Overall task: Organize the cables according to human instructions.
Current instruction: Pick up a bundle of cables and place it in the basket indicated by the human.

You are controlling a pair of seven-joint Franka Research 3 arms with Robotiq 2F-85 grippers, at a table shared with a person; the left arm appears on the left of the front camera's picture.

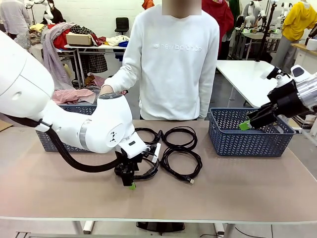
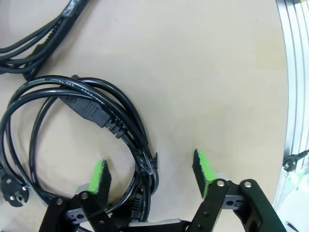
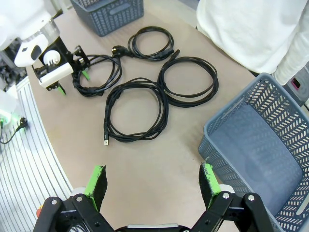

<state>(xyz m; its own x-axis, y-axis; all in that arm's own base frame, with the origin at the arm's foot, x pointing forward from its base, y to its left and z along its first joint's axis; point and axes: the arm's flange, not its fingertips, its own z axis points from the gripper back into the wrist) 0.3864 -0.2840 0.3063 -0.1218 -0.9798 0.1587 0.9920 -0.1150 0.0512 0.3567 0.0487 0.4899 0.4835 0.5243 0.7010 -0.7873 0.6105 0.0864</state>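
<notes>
Left gripper (image 2: pixel 152 175) spread wide, straddling taped bundle of nearest cable (image 2: pixel 91 104), mid-table beside other cables (image 3: pixel 188 87). Risk: pinching one strand only (unravelling coil, dragging neighbour). Right gripper (image 3: pixel 151 187) likewise spread, near basket (image 3: pixel 270 94).

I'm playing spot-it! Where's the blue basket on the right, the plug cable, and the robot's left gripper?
blue basket (image 1: pixel 237 141): front view, its front wall.
plug cable (image 2: pixel 89 108): left wrist view, its chunky plug.
left gripper (image 2: pixel 151 174): left wrist view, midway between its green fingertips.
</notes>
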